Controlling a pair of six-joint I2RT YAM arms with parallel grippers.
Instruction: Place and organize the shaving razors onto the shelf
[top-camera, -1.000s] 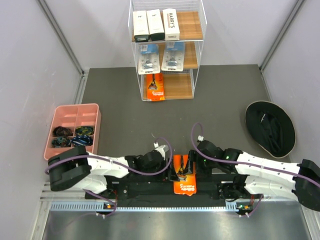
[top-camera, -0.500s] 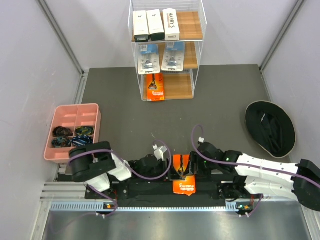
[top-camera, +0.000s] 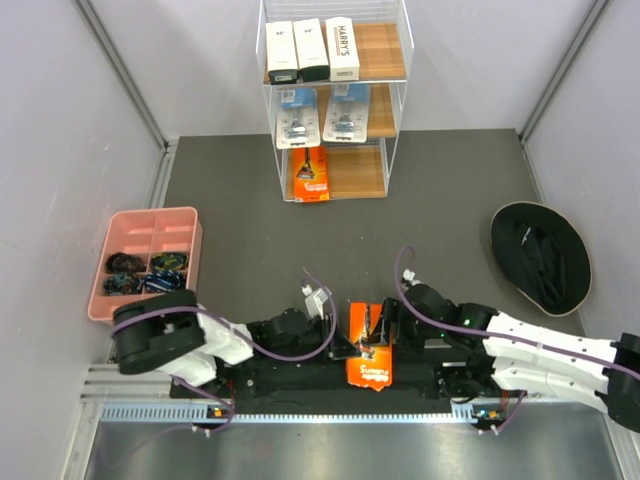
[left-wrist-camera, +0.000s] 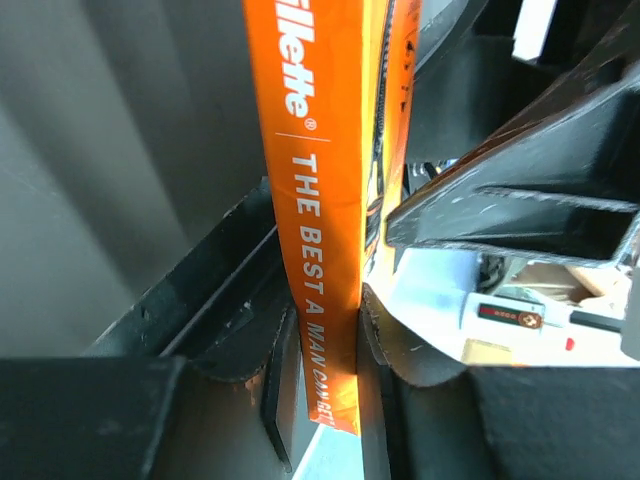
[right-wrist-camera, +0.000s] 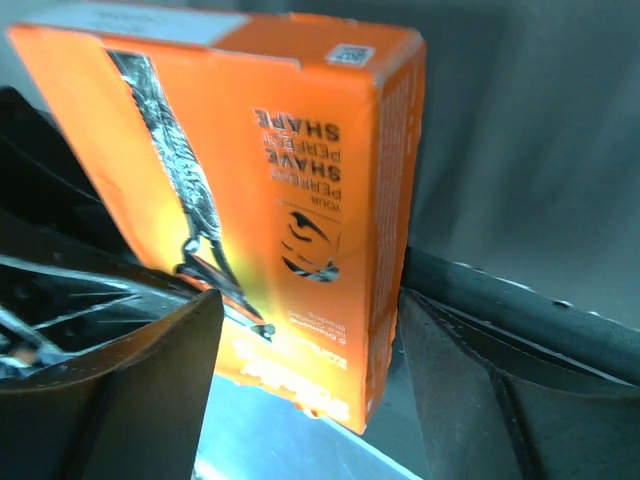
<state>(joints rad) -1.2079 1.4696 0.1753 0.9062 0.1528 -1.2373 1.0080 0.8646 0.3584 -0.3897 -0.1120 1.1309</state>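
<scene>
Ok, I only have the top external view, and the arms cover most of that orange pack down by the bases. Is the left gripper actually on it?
Observer: Yes. In the left wrist view the left gripper has a pad against each flat face of the orange Gillette razor pack, near one end.
Operator: And the right one?
Observer: The right wrist view shows the right gripper spanning the pack's thickness, with a finger at each flat face.
Operator: Which face is toward that camera?
Observer: The one with the razor picture; its print reads upside down in that view.
</scene>
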